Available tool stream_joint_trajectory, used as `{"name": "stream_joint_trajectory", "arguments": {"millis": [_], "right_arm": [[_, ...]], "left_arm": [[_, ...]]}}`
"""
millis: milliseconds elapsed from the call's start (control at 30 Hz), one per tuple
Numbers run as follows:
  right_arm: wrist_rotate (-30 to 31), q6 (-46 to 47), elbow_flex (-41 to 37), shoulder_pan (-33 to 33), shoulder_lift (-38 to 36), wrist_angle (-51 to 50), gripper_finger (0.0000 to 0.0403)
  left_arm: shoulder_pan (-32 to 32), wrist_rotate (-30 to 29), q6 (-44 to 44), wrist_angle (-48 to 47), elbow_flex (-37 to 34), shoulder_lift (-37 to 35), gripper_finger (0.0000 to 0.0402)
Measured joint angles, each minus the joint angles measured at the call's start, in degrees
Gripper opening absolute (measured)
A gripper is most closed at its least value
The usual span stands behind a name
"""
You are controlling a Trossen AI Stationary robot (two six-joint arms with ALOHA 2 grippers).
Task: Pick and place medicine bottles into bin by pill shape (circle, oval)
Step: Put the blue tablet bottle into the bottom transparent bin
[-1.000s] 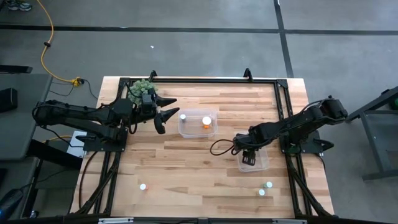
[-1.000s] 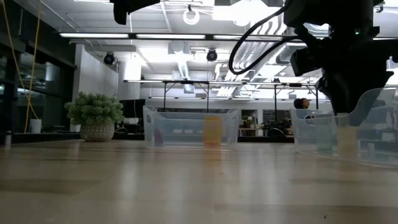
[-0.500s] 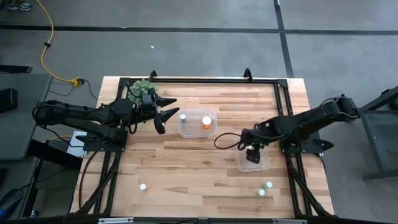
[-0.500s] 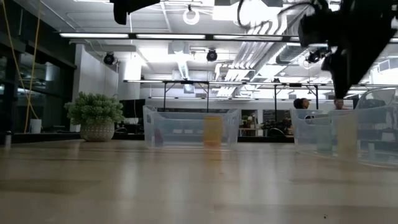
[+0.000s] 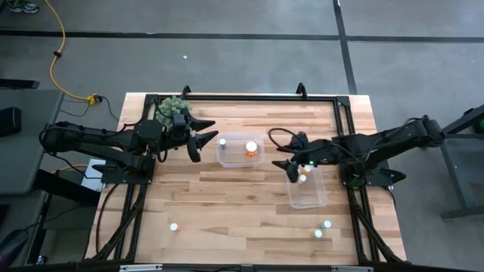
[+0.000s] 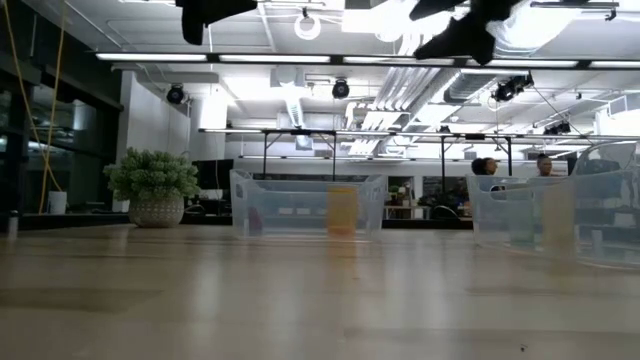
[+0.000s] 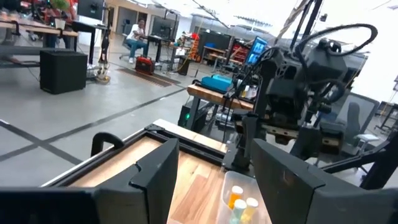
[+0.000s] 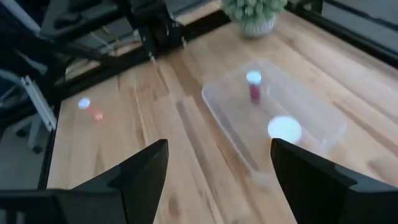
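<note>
On the pale wooden plank table (image 5: 227, 204), two clear plastic tubs stand apart. The first clear rectangular tub (image 5: 240, 150), toward the far middle, holds two bottles: one white-capped (image 5: 224, 141) and one orange-bodied medicine bottle (image 5: 251, 147). The second clear tub (image 5: 308, 189), nearer the right arm's side, holds a small white-capped orange bottle (image 5: 302, 178) at its far end, seen from above; the left wrist camera shows more than one bottle standing together in this tub (image 7: 239, 202).

The right gripper (image 5: 290, 160) hangs above the table at the far end of the second tub, its two dark fingers spread wide with nothing between them. Its wrist camera looks down past the spread fingers (image 8: 143, 177) onto the first tub (image 8: 273, 118).

The left gripper (image 5: 203, 134) hovers just beside the first tub, near the green spiky plant in a pot (image 5: 170, 106) at the far left corner. Its dark fingers (image 7: 155, 174) stand moderately apart and hold nothing.

Three further small white-capped bottles stand loose on the near part of the table: one near the left edge (image 5: 173, 227), and two close together near the right edge (image 5: 327, 224) (image 5: 318, 233).

From table height, people show in the room beyond the tubs, too small to describe.
</note>
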Motion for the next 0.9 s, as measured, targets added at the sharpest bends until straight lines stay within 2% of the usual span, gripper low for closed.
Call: {"name": "stream_joint_trajectory", "arguments": {"millis": [200, 400, 567, 633, 767, 900], "right_arm": [[-4.06, -5.76, 0.0, -2.17, 4.16, 8.79, 0.0277], [-8.27, -9.55, 0.0, -5.06, 4.84, 13.34, 0.0277], [-9.96, -11.81, 0.0, -6.95, 4.8, 15.89, 0.0277], [-10.14, -12.91, 0.0, -7.24, 4.8, 16.3, 0.0277], [-9.96, -15.48, 0.0, -7.29, 4.8, 18.2, 0.0277], [-9.74, -15.91, 0.0, -7.27, 4.78, 19.82, 0.0277]], "left_arm": [[0.0, 0.0, -2.35, -0.46, 0.0, 0.0, 0.0191], [0.0, 0.06, -3.28, 0.64, 0.0, 0.0, 0.0191], [-0.99, 7.58, -4.55, -0.24, 0.0, 0.0, 0.019], [-2.69, 8.79, -4.57, -2.0, 0.0, 0.02, 0.0189], [-7.92, 5.98, -5.09, -5.55, 0.56, 0.02, 0.0188], [-13.69, 0.19, -5.86, -18.08, 6.13, 0.02, 0.0188]]}}
